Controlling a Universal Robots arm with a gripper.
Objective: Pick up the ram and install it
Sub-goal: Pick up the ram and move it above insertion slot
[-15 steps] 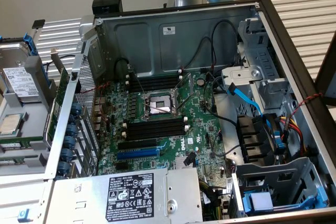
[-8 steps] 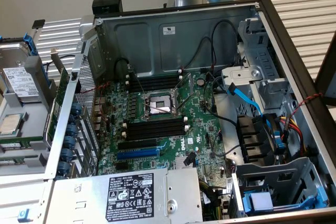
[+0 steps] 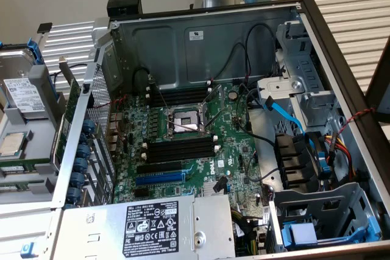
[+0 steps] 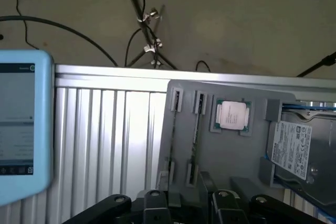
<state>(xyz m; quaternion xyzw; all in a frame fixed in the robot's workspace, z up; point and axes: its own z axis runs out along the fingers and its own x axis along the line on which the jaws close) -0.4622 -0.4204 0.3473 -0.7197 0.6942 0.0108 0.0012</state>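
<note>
The claw (image 4: 185, 203) hangs spread, its black links apart with nothing between them, over the near end of a grey tray (image 4: 231, 156). In that tray the ram (image 4: 196, 135) stands on its long edge in a narrow groove. It shows edge-on as a thin dark green strip caught in grey clips at both ends, its faces hidden. A processor chip (image 4: 231, 115) sits just beside it, and a hard drive (image 4: 294, 148) lies past that. On the ram's other side the ribbed bench (image 4: 105, 145) runs bare to a blue-framed screen (image 4: 21, 124). Beyond the bench's far edge, tripod legs (image 4: 149, 40) and cables lie on the floor. In the exterior view, black memory slots (image 3: 180, 149) lie deep inside the computer case (image 3: 341, 59).
</note>
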